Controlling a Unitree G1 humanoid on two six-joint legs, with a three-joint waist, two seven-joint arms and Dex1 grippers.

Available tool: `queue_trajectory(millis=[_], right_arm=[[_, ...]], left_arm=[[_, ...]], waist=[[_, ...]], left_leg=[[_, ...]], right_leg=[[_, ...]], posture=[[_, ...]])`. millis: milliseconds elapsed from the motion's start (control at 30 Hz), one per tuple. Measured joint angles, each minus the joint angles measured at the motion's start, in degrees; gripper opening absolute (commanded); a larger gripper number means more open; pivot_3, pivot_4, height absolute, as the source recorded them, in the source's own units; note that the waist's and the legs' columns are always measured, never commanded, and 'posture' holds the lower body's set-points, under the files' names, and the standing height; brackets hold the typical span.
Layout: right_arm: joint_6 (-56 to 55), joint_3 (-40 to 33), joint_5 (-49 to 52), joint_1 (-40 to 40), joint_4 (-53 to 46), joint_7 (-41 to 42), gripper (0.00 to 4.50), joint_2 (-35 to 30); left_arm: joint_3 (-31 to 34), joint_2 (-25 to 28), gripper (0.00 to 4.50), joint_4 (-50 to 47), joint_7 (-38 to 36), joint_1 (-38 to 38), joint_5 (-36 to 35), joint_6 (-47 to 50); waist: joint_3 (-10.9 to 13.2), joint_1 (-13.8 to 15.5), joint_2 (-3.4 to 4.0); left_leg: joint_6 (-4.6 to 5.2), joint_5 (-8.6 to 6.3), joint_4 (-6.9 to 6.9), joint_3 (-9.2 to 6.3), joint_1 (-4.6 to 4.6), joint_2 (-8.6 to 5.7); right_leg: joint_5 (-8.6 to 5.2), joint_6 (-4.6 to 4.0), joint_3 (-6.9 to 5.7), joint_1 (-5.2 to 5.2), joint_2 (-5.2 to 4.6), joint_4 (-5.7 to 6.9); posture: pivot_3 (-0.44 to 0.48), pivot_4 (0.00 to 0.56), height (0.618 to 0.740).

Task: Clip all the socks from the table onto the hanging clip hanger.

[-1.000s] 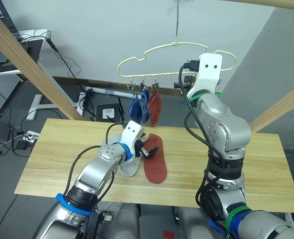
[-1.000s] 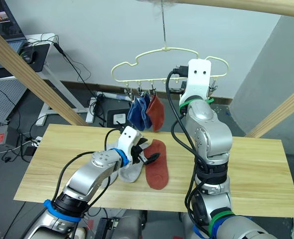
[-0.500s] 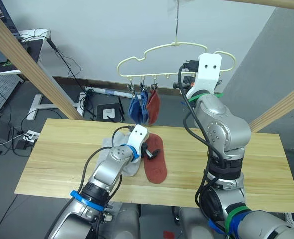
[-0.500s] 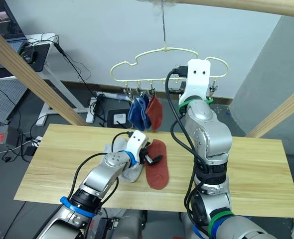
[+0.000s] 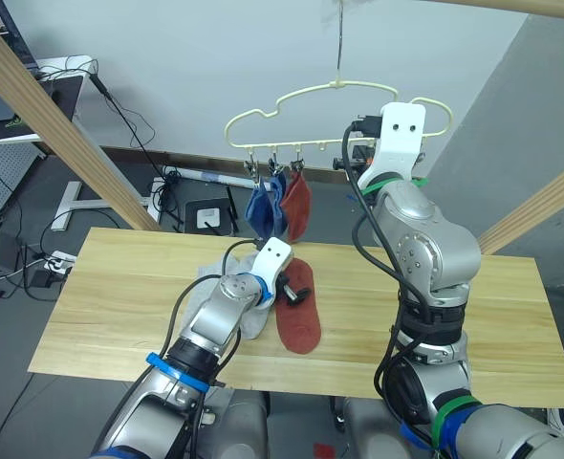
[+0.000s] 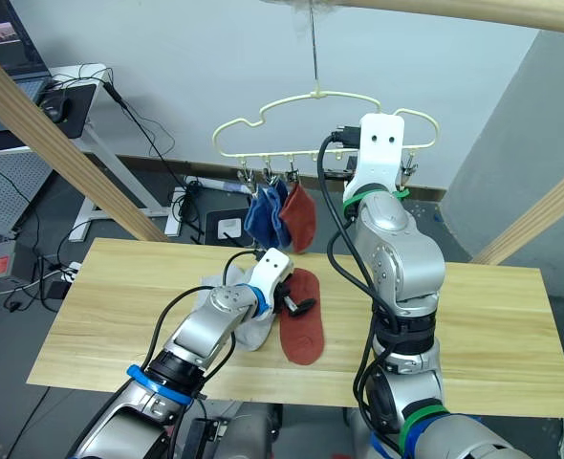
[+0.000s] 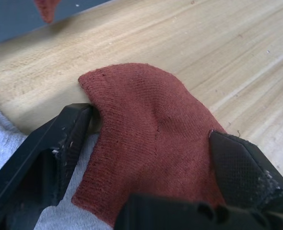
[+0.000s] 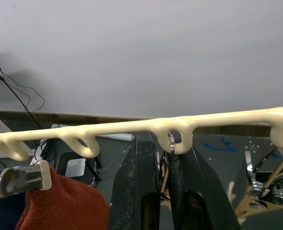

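A rust red sock (image 5: pixel 298 314) lies on the table (image 5: pixel 100 296), with light grey socks (image 5: pixel 250 322) beside it under my left arm. My left gripper (image 7: pixel 148 127) is open and low over the red sock's (image 7: pixel 151 143) rounded end, one finger (image 7: pixel 60 143) on each side. The clip hanger (image 5: pixel 292 96) hangs above the table's far edge with two blue socks (image 5: pixel 266 210) and a rust red sock (image 5: pixel 299 203) clipped to it. My right gripper (image 8: pixel 165 143) is raised at the hanger's bar (image 8: pixel 108 129), shut on a metal clip (image 8: pixel 171 143) under one loop.
Thick wooden poles slant up at the left (image 5: pixel 62 124) and right (image 5: pixel 540 206) of the table. A desk, cables and a power strip (image 5: pixel 57 258) sit on the floor behind. The hanger's right-hand clips (image 8: pixel 249 167) hang free of socks.
My left gripper has come down and a little to the right onto the red sock's end. The right arm and the hanger have not moved.
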Motion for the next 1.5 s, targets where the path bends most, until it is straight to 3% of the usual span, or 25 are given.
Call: queue_trajectory(millis=[67, 167, 500, 600, 900, 1067, 1500], right_arm=[[0.0, 0.0, 0.0, 0.0, 0.0, 0.0, 0.0, 0.0], [0.0, 0.0, 0.0, 0.0, 0.0, 0.0, 0.0, 0.0], [0.0, 0.0, 0.0, 0.0, 0.0, 0.0, 0.0, 0.0], [0.0, 0.0, 0.0, 0.0, 0.0, 0.0, 0.0, 0.0], [0.0, 0.0, 0.0, 0.0, 0.0, 0.0, 0.0, 0.0], [0.0, 0.0, 0.0, 0.0, 0.0, 0.0, 0.0, 0.1], [0.1, -0.1, 0.2, 0.0, 0.0, 0.1, 0.0, 0.2]], left_arm=[[-0.2, 0.1, 4.45, -0.1, -0.6, -0.2, 0.3, 0.4], [-0.4, 0.1, 3.86, -0.3, -1.1, -0.5, 0.6, 1.3], [-0.9, 0.2, 0.75, -0.2, -2.3, -0.4, 2.3, 0.7], [-1.2, 0.2, 0.05, -0.1, -2.4, -0.4, 2.4, 0.3], [-1.1, 0.4, 0.05, 0.3, -3.3, 0.3, 3.0, -4.4], [2.3, 0.7, 0.05, -3.4, -4.1, 1.2, 0.8, -6.7], [11.7, 0.0, 0.05, -20.4, -7.1, 3.4, -12.9, 1.5]], waist=[[0.0, 0.0, 0.0], [0.0, 0.0, 0.0], [0.0, 0.0, 0.0], [0.0, 0.0, 0.0], [0.0, 0.0, 0.0], [0.0, 0.0, 0.0], [0.0, 0.0, 0.0]], left_leg=[[0.0, 0.0, 0.01, 0.0, 0.0, 0.0], [0.0, 0.0, 0.02, 0.0, 0.0, 0.0], [-0.01, 0.0, 0.02, 0.0, 0.0, 0.0], [-0.01, 0.0, 0.03, 0.0, 0.0, 0.0], [-0.01, 0.0, 0.03, 0.0, 0.0, 0.0], [-0.01, 0.01, 0.03, 0.0, 0.0, 0.01], [-0.01, 0.01, 0.05, -0.01, 0.0, 0.0]], right_leg=[[0.0, 0.0, 0.0, 0.01, 0.0, 0.0], [0.0, 0.0, 0.0, 0.01, 0.0, 0.01], [0.0, 0.0, 0.0, 0.01, 0.0, 0.01], [0.0, 0.0, 0.0, 0.01, 0.0, 0.01], [0.0, 0.0, 0.0, 0.01, -0.01, 0.02], [0.0, -0.01, 0.0, 0.01, -0.01, 0.02], [0.01, -0.01, -0.02, 0.01, -0.01, 0.03]], posture=[[0.053, 0.307, 0.74], [0.051, 0.305, 0.74], [0.048, 0.301, 0.74], [0.05, 0.301, 0.74], [0.052, 0.299, 0.74], [0.054, 0.299, 0.74], [0.065, 0.299, 0.74]])
